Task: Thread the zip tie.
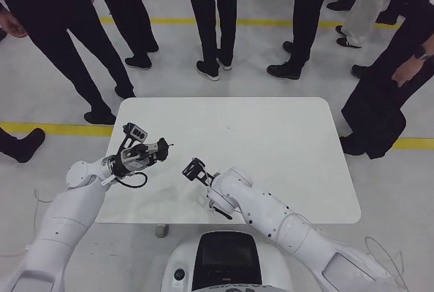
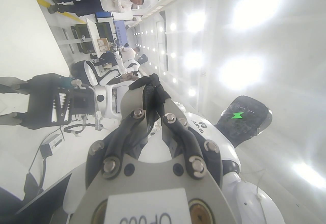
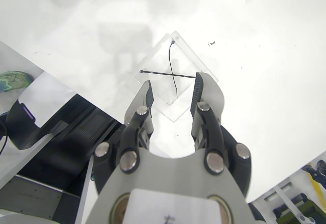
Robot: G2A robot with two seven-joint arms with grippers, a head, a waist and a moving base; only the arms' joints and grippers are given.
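Two black zip ties lie crossed on a clear square plate (image 3: pixel 188 57) on the white table (image 1: pixel 275 146). One zip tie (image 3: pixel 163 74) runs across the plate and the other zip tie (image 3: pixel 170 62) runs along it. My right gripper (image 3: pixel 173 85) hangs open just above the plate's near corner, and the tail of the cross-lying tie ends at one of its fingers (image 3: pixel 197 87). My left gripper (image 1: pixel 164 146) is held up off the table to the left of the right gripper (image 1: pixel 193 171). Its fingers (image 2: pixel 132 97) are shut, with a dark tuft at the tips that I cannot identify.
A small black scrap (image 3: pixel 211 43) lies on the table beyond the plate. The table's near edge (image 1: pixel 202 222) is close behind the right gripper. Several people stand around the far side and the corners of the table.
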